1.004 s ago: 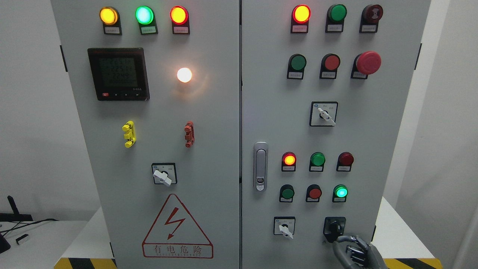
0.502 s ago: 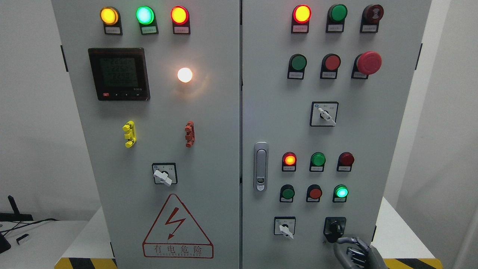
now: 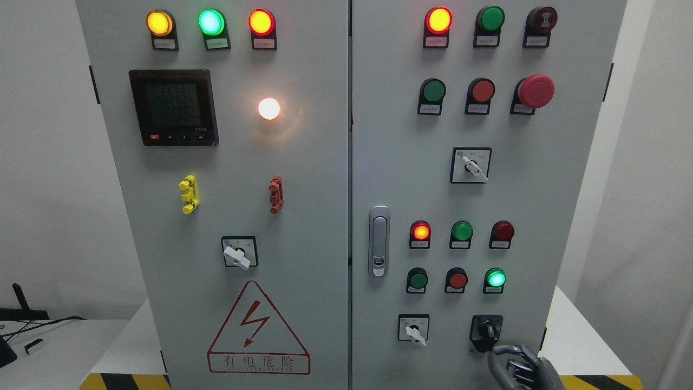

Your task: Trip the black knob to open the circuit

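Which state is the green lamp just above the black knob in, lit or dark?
Lit. The green lamp glows bright with a pale centre, unlike the dull green button in its row. The black knob sits below it.

Black knob point(image 3: 486, 330), square black base, low on right cabinet door

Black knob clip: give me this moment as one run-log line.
right hand: just below black knob, fingers curled, not gripping | left hand: out of view | knob: untouched | lower green lamp: lit
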Controlling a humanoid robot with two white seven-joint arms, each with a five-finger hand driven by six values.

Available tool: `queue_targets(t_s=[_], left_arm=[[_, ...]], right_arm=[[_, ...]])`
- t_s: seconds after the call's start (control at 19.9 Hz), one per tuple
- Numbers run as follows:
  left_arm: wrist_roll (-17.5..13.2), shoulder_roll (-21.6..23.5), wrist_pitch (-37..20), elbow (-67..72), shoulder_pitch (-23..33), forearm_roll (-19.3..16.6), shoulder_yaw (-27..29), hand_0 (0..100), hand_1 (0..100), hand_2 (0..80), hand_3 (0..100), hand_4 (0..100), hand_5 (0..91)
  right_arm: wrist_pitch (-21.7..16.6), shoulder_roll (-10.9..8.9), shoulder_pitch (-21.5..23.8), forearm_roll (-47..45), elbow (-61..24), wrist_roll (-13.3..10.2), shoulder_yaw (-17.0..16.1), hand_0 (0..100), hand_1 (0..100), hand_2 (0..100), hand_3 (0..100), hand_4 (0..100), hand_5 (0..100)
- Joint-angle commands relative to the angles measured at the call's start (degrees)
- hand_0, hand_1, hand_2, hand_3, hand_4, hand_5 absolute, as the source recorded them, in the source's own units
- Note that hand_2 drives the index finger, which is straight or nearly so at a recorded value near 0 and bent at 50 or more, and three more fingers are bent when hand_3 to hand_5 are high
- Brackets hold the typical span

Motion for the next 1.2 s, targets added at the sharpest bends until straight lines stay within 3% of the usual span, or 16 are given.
queue_targets(t_s=[0.0,0.55,0.75,1.05,1.15], left_arm=[[0.05,0.01,0.03,0.01,0.0,-1.76,0.0,12,39,0.0,0,0,0.0],[0.05,0.01,0.03,0.01,0.0,-1.76,0.0,12,39,0.0,0,0,0.0],[0.05,0.01,0.03,0.01,0.0,-1.76,0.0,12,39,0.0,0,0,0.0],[0.05,0.01,0.03,0.01,0.0,-1.76,0.0,12,39,0.0,0,0,0.0],[0.05,0.01,0.03,0.01,0.0,-1.76,0.0,12,39,0.0,0,0,0.0]], right_arm=[[0.02,-0.16,0.23,0.0,-0.01,0.0,-2.04,45,75,47,100,100,94],[0.02,-0.42,0.5,-0.09,-0.09,-0.09,-2.04,45,75,48,100,100,94],[0.02,-0.42,0.5,-0.26,-0.53,-0.09,-2.48,50,78,48,100,100,94],[0.02,-0.42,2.43,-0.44,-2.91,0.7,-5.11,56,80,51,100,100,93],[0.02,-0.42,3.65,-0.79,-4.22,1.49,-6.34,60,73,51,100,100,93]])
